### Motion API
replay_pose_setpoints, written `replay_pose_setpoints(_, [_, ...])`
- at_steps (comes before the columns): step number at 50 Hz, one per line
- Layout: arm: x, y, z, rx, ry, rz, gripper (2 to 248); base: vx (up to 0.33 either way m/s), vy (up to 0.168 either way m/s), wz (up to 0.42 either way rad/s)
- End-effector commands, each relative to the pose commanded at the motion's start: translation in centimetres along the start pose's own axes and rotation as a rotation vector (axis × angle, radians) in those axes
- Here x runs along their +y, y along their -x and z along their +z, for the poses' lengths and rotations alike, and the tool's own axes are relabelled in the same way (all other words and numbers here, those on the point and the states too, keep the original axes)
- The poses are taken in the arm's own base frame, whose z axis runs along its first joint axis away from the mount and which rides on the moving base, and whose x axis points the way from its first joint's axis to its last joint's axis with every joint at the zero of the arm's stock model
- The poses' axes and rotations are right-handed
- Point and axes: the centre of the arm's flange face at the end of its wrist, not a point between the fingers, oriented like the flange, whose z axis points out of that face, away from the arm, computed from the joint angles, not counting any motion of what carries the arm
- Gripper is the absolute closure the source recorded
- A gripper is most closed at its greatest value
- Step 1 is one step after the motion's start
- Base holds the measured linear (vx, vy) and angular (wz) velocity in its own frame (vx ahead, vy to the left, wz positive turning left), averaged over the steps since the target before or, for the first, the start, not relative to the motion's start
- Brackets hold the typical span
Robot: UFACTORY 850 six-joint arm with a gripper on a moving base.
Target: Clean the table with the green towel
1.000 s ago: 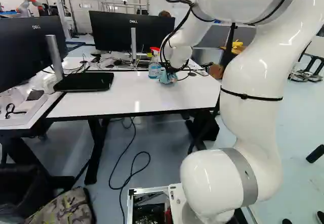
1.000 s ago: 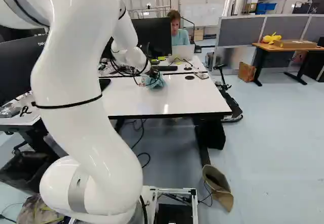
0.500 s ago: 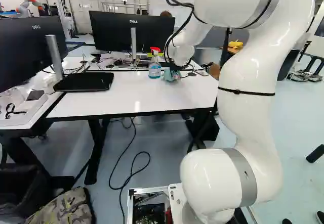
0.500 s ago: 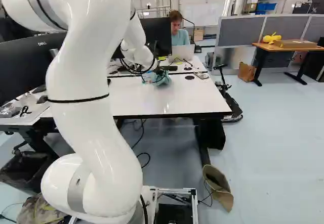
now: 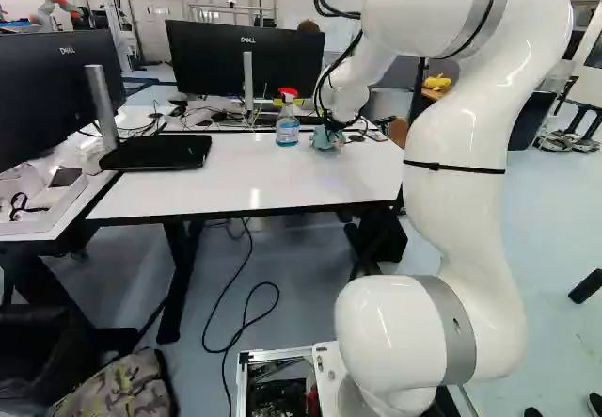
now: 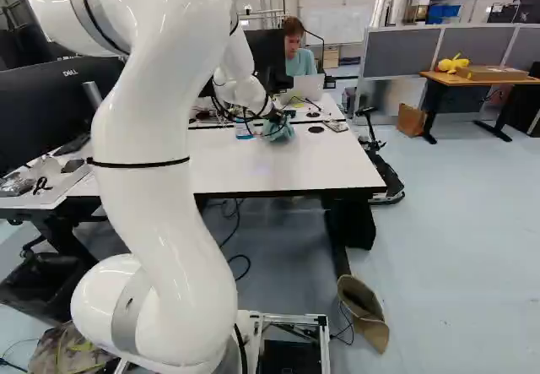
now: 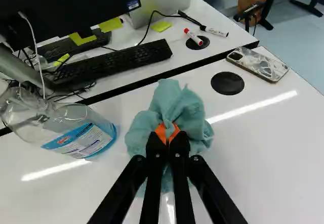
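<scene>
White rectangular tabletop with black edge: crumpled blue-green cloth towel in grip

Reference: clear plastic spray bottle with blue label and red trigger head, upright on the tabletop. Towel just beside the bottle, to its right in the left base view; underside contact hidden. Black two-fingered gripper with orange pads pinches the towel's bunched middle. Round black disc farther from the bottle than the towel; clear-cased phone farther again. Long black keyboard beyond the bottle, across a dark seam.
</scene>
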Motion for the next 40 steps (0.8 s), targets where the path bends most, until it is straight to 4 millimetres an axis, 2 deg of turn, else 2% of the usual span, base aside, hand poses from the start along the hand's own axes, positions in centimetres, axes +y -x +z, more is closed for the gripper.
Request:
replay_pose_setpoints(18, [-2.2,-0.3,1.0,0.004,-0.031,-0.040,224,0.000,0.000,0.000])
replay_pose_setpoints(40, [-2.1,0.8,2.3,-0.020,-0.027,-0.041,224,0.000,0.000,0.000])
